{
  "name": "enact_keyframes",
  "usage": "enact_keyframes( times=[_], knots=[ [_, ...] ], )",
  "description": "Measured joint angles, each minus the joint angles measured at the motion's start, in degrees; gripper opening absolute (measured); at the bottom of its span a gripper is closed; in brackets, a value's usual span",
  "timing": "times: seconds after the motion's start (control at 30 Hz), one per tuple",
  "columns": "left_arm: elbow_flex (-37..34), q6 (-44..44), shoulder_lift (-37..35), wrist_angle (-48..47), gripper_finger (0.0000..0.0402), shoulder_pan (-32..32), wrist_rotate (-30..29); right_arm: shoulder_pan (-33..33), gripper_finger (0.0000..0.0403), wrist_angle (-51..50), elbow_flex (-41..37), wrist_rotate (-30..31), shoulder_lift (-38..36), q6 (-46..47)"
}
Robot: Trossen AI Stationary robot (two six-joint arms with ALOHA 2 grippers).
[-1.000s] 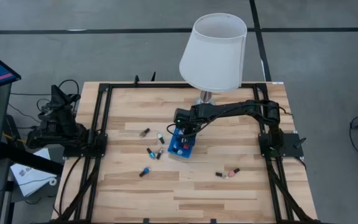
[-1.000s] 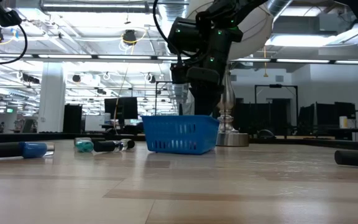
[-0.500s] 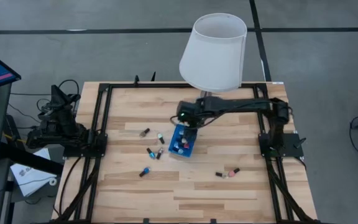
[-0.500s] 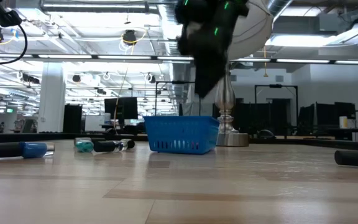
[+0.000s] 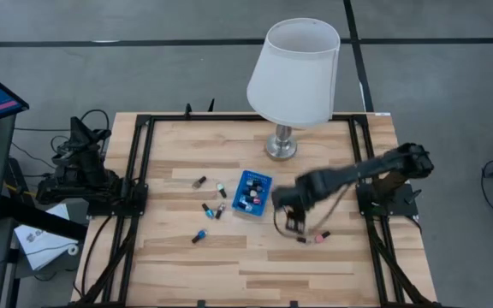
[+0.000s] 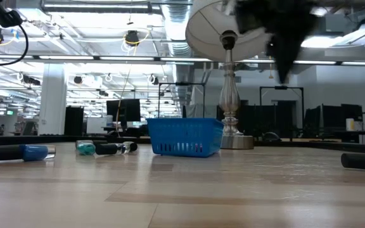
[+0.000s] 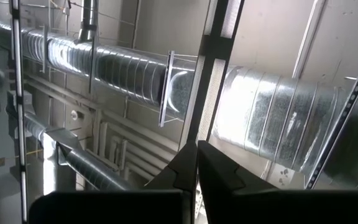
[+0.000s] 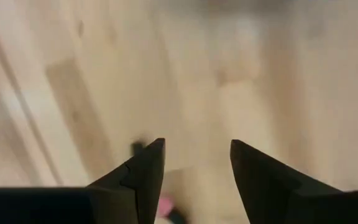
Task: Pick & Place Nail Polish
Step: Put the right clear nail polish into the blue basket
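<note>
Right end effector (image 5: 288, 221) swung away from blue basket (image 5: 252, 192), now fingers spread, empty, above pink bottles (image 5: 313, 237) near right of counter (image 5: 229, 265). Drop likely done; next pick starting. Left end effector parked far left, state unclear.

Blue basket (image 5: 252, 192), white lampshade (image 5: 294, 72) — perhaps pink polish (image 5: 322, 235).

Tiny nail polish bottles (image 5: 202, 235) lie scattered on their sides, several more clustered inside the blue basket (image 5: 252, 193).
</note>
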Motion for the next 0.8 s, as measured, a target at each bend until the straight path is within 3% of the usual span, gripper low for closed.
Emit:
enact_keyframes(
  times=[0.27, 0.8],
  knots=[
    [0.0, -0.1, 0.0, 0.0, 0.0008, 0.0, 0.0, 7.7, 0.0177, 12.7, -8.7, -4.6, 3.7, 8.3],
    [0.0, -0.1, 0.0, 0.0, 0.0008, 0.0, 0.0, 10.4, 0.018, 15.9, -9.6, -7.8, 14.7, 4.9]
  ],
)
